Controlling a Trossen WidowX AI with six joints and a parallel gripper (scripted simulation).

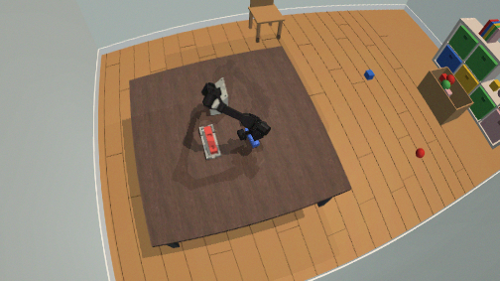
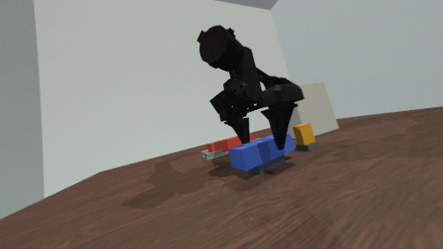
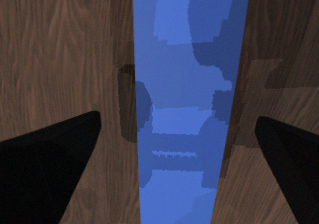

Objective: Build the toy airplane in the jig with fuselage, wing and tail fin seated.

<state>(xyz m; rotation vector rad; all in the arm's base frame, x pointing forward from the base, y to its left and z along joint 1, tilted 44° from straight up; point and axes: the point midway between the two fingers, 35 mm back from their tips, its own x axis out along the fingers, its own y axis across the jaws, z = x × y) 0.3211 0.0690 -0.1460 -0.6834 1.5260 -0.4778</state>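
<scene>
The red fuselage [image 1: 210, 139] [image 2: 218, 145] lies in the grey cradle [image 1: 213, 156] [image 2: 211, 155]. The blue wing [image 1: 254, 142] [image 2: 246, 157] [image 3: 181, 90] is a long block just above the table, with a dark support [image 2: 269, 166] under it. My gripper [image 1: 248, 135] [image 2: 263, 146] [image 3: 178, 121] is open, with one finger on each side of the wing. The wrist view shows a gap between each fingertip and the wing's long sides. The yellow tail fin [image 2: 304, 134] stands in a small dark holder [image 2: 308, 147] beyond the wing; the arm hides it in the top view.
A pale panel [image 1: 221, 87] [image 2: 319, 108] stands by the arm's base, behind the tail fin in the exterior view. The cradle lies to the left of the wing in the top view. The arm reaches over the table between the pale panel and the wing.
</scene>
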